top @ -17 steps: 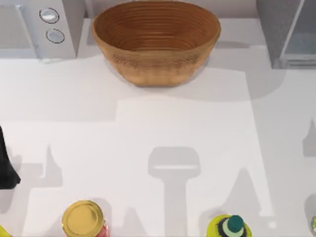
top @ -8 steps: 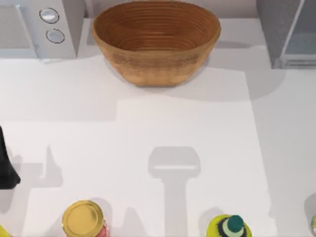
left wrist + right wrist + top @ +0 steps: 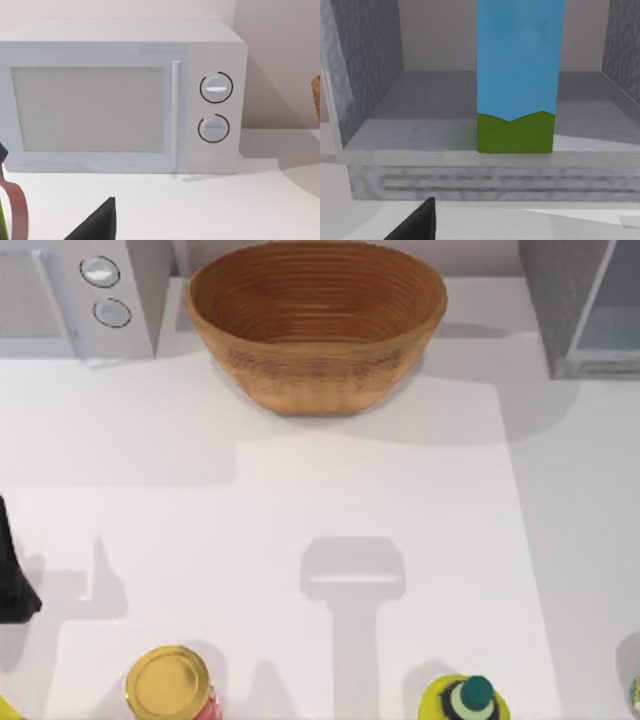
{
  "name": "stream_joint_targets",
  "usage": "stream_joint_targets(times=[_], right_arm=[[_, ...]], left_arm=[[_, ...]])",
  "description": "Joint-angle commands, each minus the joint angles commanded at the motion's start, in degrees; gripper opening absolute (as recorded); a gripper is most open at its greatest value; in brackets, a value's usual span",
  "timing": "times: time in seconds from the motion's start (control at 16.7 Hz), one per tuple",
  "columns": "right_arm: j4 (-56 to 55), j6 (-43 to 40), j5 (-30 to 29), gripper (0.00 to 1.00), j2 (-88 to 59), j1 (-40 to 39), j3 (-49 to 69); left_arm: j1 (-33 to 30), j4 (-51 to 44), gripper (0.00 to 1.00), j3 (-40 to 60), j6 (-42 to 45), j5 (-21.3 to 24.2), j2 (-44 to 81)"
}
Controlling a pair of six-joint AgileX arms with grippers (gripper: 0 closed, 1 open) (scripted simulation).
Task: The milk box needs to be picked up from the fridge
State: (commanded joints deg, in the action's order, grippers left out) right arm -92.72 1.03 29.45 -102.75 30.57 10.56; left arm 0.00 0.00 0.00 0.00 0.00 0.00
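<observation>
The top view looks straight down on the table (image 3: 300, 500); the left wrist view closely faces the microwave (image 3: 120, 95), also at the top view's upper left, and the right wrist view the fridge (image 3: 370, 145), upper right.

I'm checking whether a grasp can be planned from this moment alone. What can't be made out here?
- Milk box: its top is cut off by the right wrist view's upper edge.
- Fridge: cropped by the top view's edge, interior hidden from above.
- Left gripper and right gripper: one dark finger tip each at the wrist views' edges, so their opening is unreadable.
</observation>
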Motion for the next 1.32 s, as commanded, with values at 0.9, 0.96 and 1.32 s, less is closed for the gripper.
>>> stream_joint_targets(times=[0.9, 0.96, 1.32], right_arm=[[20.7, -0.3, -14.4, 1.00, -16.8, -13.7, 37.6], [21.9, -0.3, -15.3, 1.00, -17.5, -14.5, 39.2], [22.8, -0.4, -15.9, 1.00, -17.7, -15.0, 40.4]], left_arm=[[0.0, 0.0, 1.00, 0.0, 0.0, 0.0, 0.0], [0.0, 0.0, 1.00, 0.0, 0.0, 0.0, 0.0], [0.0, 0.0, 1.00, 0.0, 0.0, 0.0, 0.0]])
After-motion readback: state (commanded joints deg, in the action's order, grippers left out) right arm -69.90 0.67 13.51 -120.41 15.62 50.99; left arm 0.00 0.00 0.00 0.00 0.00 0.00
